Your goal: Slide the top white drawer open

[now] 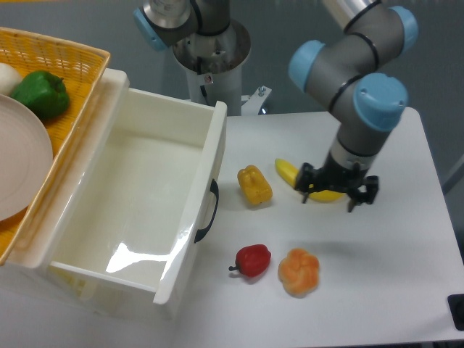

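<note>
- The claw (pixel 338 193) hangs over the right half of the white table (pixel 406 239), fingers spread wide and pointing down, with nothing held between them.
- It sits right above a banana (pixel 304 181), whose yellow body shows between and behind the fingers; they do not touch it.
- The arm (pixel 362 94) rises from the claw toward the table's back edge, grey with blue joint caps.
- Just left of the banana lies a yellow pepper (pixel 255 184), apart from the claw.
- Nearer the front edge sit a red pepper (pixel 253 259) and an orange pepper (pixel 299 270), side by side.
- The top white drawer (pixel 138 210) stands at the table's left edge, pulled far out, its deep glossy inside bare and its black handle (pixel 208 212) facing the peppers.
- Behind it, at the far left, a yellow wicker basket (pixel 72 58) holds a green pepper (pixel 40 94) and a white plate (pixel 22 163).
</note>
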